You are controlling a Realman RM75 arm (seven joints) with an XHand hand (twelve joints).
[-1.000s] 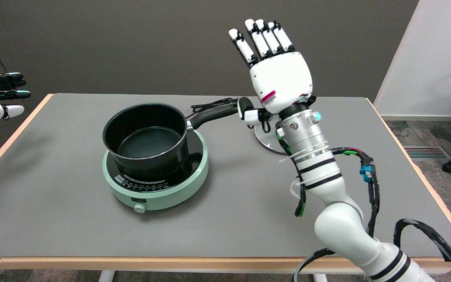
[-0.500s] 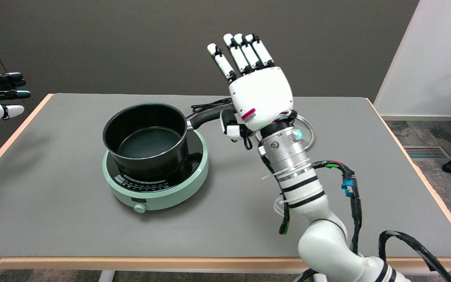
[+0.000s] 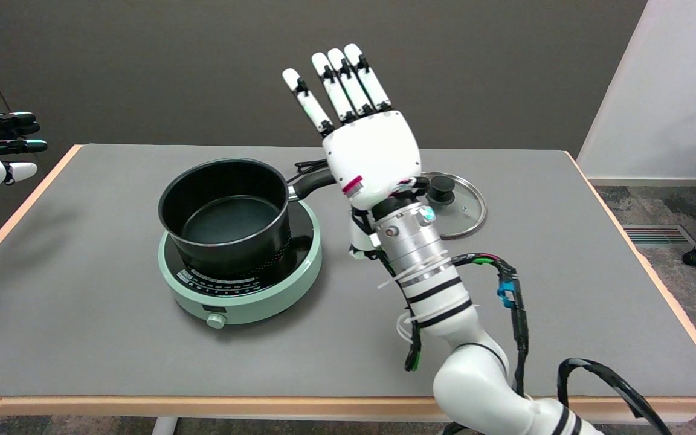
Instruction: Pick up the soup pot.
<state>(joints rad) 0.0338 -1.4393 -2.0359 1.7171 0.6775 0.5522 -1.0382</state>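
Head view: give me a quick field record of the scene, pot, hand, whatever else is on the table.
pot: black soup pot, empty, upright on the cooker
cooker: mint-green induction cooker, knob facing the camera
pot handle: handle points toward the right hand, outer end hidden behind it
right hand: right hand, fingers spread upward, holding nothing
lid: glass lid flat on the table, beyond the wrist

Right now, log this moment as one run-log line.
right hand: open, fingers spread, by pot handle | soup pot: on green cooktop, not held | glass lid: on table
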